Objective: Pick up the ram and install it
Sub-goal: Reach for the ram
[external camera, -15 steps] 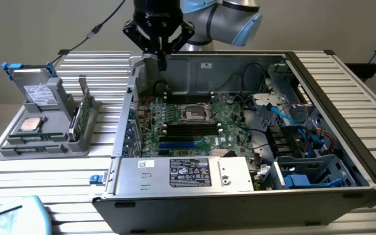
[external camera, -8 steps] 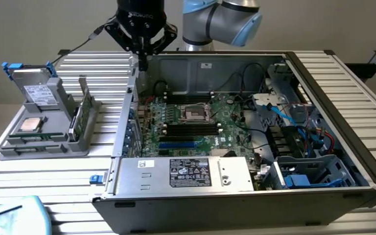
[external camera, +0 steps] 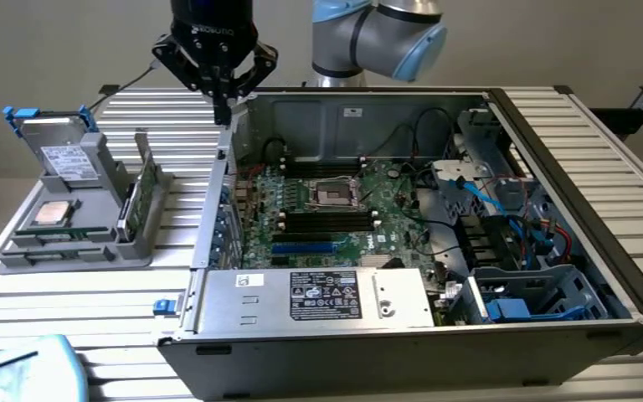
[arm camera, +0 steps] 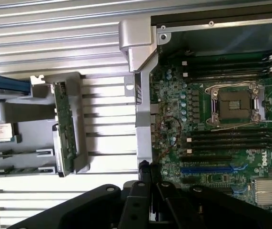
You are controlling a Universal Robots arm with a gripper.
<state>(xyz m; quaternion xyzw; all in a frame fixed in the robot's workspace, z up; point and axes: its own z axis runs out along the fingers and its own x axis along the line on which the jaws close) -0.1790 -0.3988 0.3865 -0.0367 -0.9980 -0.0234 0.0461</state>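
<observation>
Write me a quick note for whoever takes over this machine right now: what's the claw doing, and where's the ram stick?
Gripper: shut, holding nothing, hovering over the open computer case's wall on the holder's side.
Ram: standing on edge in the grey holder beside the case, untouched.
Done: nothing that shows.
Left: ram not yet picked up; the memory slots look empty.

The gripper (external camera: pixel 224 111) is held pointing straight down below a black wrist (external camera: pixel 212 25), and its two fingers (arm camera: pixel 144 175) are pressed together with nothing gripped between them. The grey arm (external camera: pixel 380 32), capped in blue at its joint, is bent behind it.
</observation>
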